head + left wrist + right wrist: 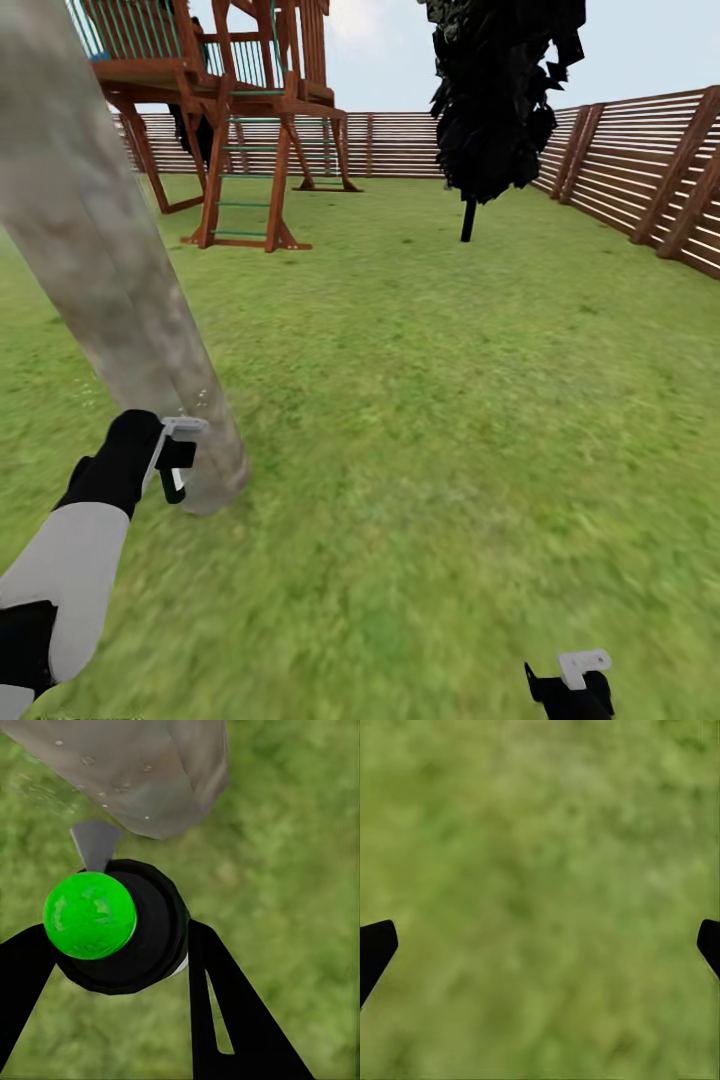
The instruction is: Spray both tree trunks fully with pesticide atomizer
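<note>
Low at 8 o'clock in the head view, the pesticide atomizer (120,926), dark w/ a green knob, sits pinched in the left gripper (178,462) just beside the tree trunk (110,290), white pesticide (90,765) specks on the bark. Right gripper (580,680), at 5 o'clock, hangs w/ fingers spread over the lawn (450,400); play tower (240,110) at 11, brown fence (640,170) at 2.

Green lawn (450,400); brown slatted fence (640,170) behind; wooden play tower (230,110) far left; pale sky (640,50).
</note>
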Robot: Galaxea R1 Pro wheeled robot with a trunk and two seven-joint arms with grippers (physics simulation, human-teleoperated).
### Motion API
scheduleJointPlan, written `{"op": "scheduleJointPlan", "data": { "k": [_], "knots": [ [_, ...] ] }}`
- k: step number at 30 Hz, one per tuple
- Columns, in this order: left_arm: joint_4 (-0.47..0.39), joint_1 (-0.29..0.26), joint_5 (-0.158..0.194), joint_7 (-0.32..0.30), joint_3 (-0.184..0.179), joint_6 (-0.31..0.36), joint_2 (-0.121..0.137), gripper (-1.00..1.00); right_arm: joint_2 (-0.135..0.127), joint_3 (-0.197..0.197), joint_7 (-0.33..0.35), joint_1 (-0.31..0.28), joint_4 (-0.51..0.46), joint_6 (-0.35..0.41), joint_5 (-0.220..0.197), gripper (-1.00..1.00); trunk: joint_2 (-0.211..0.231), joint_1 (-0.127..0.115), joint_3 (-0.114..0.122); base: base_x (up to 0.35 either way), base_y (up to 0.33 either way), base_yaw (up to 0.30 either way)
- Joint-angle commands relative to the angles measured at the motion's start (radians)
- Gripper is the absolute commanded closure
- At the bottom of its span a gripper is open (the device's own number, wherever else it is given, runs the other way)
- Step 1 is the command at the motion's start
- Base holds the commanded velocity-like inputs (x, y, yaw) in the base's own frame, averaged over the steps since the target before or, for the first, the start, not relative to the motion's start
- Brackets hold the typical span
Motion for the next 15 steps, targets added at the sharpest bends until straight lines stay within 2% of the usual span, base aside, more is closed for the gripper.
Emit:
{"op": "scheduleJointPlan", "data": {
  "k": [1, 12, 15],
  "knots": [
    [0.000, 0.000, -0.001, 0.000, 0.000, 0.000, 0.000, 1.00, 0.000, 0.000, 0.000, 0.000, 0.000, 0.000, 0.000, -1.00, 0.000, 0.000, 0.000, 0.167, -0.231, 0.278],
    [0.000, 0.001, -0.002, 0.001, -0.001, -0.001, -0.001, 1.00, 0.000, 0.000, 0.000, 0.000, 0.000, 0.000, 0.000, -1.00, 0.000, 0.000, 0.000, 0.155, -0.237, 0.274],
    [0.007, 0.001, 0.000, 0.002, -0.001, -0.002, -0.001, 1.00, 0.001, 0.000, 0.000, 0.000, 0.000, 0.000, 0.001, -1.00, 0.000, 0.000, 0.000, 0.139, -0.245, 0.044]
  ]
}}
